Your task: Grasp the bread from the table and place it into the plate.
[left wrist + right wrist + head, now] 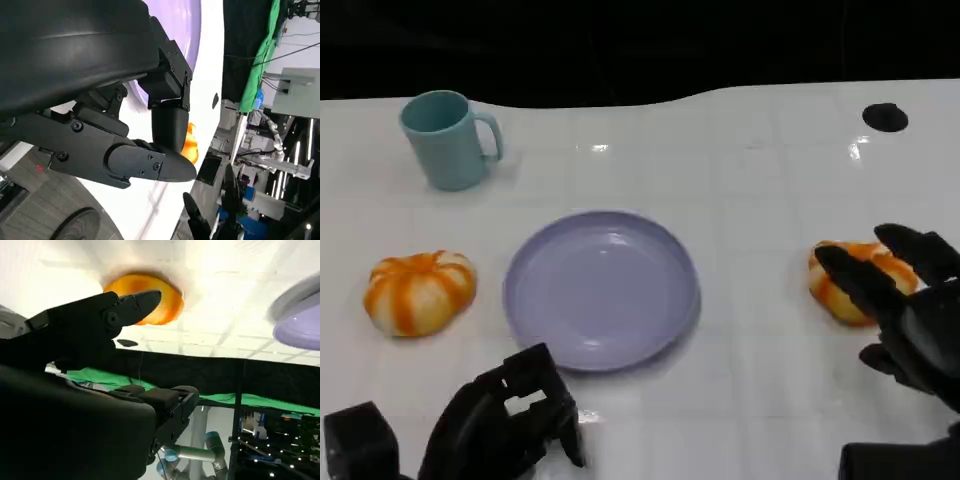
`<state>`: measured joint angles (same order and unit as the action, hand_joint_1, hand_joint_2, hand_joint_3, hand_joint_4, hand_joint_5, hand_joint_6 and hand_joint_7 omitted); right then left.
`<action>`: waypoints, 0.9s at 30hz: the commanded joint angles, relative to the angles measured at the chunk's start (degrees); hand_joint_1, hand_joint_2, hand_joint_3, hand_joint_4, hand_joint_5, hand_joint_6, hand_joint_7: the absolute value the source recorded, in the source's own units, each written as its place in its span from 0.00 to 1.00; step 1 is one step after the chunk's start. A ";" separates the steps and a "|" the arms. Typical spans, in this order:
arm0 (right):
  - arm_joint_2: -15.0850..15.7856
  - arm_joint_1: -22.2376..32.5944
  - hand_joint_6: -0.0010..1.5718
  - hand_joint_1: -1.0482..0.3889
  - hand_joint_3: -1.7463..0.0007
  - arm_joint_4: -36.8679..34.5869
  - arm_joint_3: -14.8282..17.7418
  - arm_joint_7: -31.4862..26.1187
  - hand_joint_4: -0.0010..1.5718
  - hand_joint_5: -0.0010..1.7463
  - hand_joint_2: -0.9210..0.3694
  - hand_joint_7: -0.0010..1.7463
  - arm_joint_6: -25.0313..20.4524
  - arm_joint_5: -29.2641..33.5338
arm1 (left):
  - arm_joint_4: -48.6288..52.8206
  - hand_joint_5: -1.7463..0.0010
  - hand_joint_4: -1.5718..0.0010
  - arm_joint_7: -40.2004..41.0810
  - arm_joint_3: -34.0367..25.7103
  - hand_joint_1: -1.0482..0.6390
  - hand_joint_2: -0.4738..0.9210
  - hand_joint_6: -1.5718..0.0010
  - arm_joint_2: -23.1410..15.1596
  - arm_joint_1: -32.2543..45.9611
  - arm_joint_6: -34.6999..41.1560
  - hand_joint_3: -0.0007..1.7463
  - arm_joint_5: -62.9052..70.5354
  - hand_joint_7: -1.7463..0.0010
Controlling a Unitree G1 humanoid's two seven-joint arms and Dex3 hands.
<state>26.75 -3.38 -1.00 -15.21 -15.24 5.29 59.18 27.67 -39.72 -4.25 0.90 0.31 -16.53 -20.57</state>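
Bread [850,285] lies on the white table [760,190] at about 3 o'clock from the lavender plate [602,288], well apart from its rim, and a 2nd orange-striped loaf [420,291] sits at the plate's 9 o'clock. The right hand [900,300] hovers over the near side of the right-hand loaf with its fingers spread and nothing between them; the right wrist view shows a fingertip [142,302] reaching toward the loaf, though contact cannot be confirmed. The left hand [505,420] hovers at the plate's 7 o'clock, fingers curled in on nothing. By my reading this is the reach-and-grasp step, with no hold made yet. The next move likely calls for lowering the fingers around the loaf's rounded sides and closing gently, since soft bread may squash or roll. A teal mug [447,139] stands at the plate's 11 o'clock.
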 commanded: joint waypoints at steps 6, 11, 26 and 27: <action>0.72 -5.92 0.17 0.49 1.00 -7.39 -3.29 -0.02 0.00 0.27 0.13 0.01 -1.02 1.42 | 0.43 0.00 0.49 -0.65 -0.26 0.26 1.00 0.55 -0.65 -0.34 -0.94 0.13 -0.02 0.13; -0.11 -9.30 0.17 0.46 1.00 -12.00 -5.55 -0.09 0.00 0.27 0.13 0.01 -1.81 1.88 | 0.10 0.00 0.49 -0.21 -0.23 0.25 1.00 0.55 -0.70 -0.24 -0.36 0.13 0.02 0.12; -4.31 -20.10 0.20 0.39 1.00 -30.05 -11.65 -4.83 0.03 0.30 0.13 0.01 -4.11 1.51 | 0.00 0.00 0.49 -0.41 -0.36 0.25 1.00 0.54 -0.66 -0.02 -0.68 0.13 -0.15 0.13; -4.36 -20.43 0.20 0.39 1.00 -30.63 -11.88 -5.10 0.03 0.30 0.13 0.01 -4.11 1.36 | -0.01 0.00 0.49 -0.39 -0.36 0.25 1.00 0.54 -0.66 -0.01 -0.67 0.13 -0.14 0.13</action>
<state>22.20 -22.48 -29.69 -26.55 -19.11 1.49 61.10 27.88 -39.72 -4.31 0.94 0.33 -16.97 -20.58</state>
